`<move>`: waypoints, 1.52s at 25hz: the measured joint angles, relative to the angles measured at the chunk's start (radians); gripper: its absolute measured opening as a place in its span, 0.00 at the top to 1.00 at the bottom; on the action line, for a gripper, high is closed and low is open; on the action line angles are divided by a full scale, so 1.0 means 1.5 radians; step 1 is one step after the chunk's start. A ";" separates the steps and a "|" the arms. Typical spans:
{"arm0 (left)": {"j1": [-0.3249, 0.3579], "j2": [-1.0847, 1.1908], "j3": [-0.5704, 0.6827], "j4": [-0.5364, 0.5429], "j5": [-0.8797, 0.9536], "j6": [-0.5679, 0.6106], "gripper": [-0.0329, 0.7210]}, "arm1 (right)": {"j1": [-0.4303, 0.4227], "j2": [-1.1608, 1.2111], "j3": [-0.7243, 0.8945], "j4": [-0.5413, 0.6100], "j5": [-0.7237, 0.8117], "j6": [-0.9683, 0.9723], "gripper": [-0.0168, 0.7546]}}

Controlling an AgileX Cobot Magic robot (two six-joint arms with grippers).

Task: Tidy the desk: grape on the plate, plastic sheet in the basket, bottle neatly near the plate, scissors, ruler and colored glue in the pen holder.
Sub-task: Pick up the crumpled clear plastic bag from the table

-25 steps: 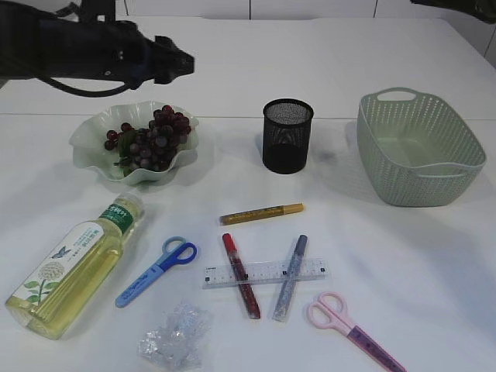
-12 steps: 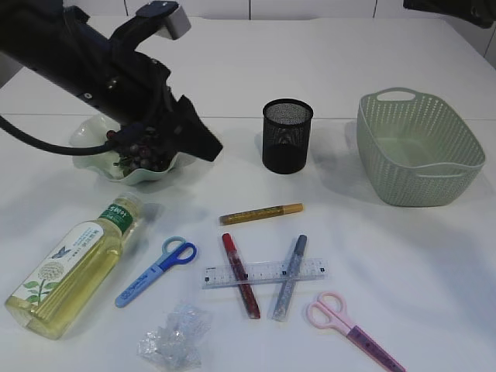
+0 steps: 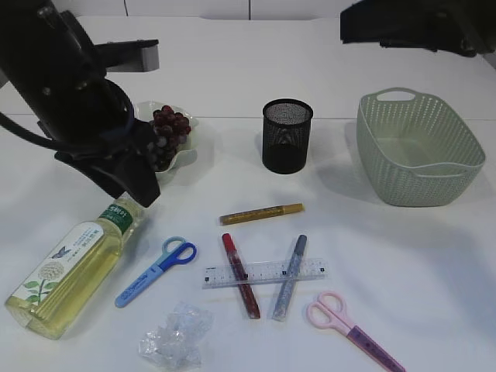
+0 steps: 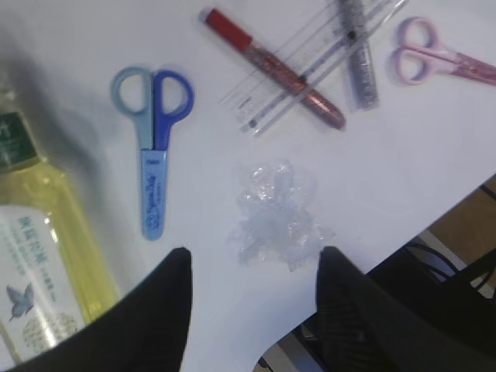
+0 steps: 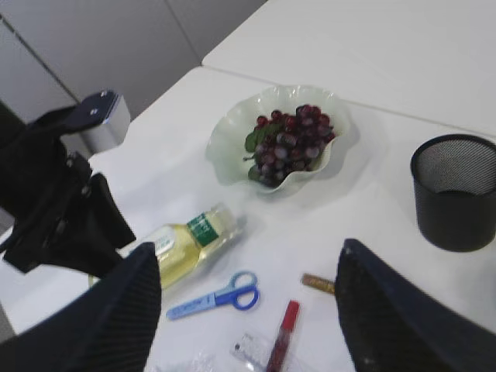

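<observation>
Bottle (image 3: pixel 74 267) flat, cap toward plate (image 3: pixel 186 147)

Grapes (image 3: pixel 169 128) on plate (image 5: pixel 232 132) — bottle (image 3: pixel 74 267) lying flat.

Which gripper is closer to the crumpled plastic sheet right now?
Left. The left gripper hangs open above the plastic sheet; the right gripper is up high, far back.

A white table (image 3: pixel 403 256) carries everything; dark cables (image 4: pixel 434 256) hang past its edge.
</observation>
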 joint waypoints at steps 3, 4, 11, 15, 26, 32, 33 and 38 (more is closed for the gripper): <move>-0.011 0.000 -0.003 0.049 0.010 -0.086 0.45 | 0.000 0.000 0.000 -0.033 0.056 0.001 0.27; -0.013 -0.002 -0.003 0.054 0.011 -0.102 0.46 | 0.000 0.000 0.000 -0.044 0.071 0.001 0.27; -0.064 -0.026 0.004 0.064 0.011 -0.156 0.48 | 0.000 0.000 0.000 -0.178 0.174 0.082 0.27; -0.094 -0.047 0.038 0.069 0.012 -0.180 0.48 | 0.000 0.000 0.000 -0.318 0.224 0.276 0.27; -0.163 -0.054 0.172 0.076 -0.003 -0.244 0.41 | 0.000 0.000 0.000 -0.454 0.333 0.540 0.27; -0.167 -0.031 0.177 0.097 -0.086 -0.251 0.39 | 0.000 0.000 0.000 -0.456 0.333 0.543 0.27; -0.170 -0.019 0.177 0.106 -0.094 -0.251 0.37 | 0.000 0.000 0.000 -0.456 0.333 0.544 0.27; -0.190 0.035 0.177 0.139 -0.111 -0.250 0.21 | 0.000 0.000 0.000 -0.470 0.333 0.544 0.27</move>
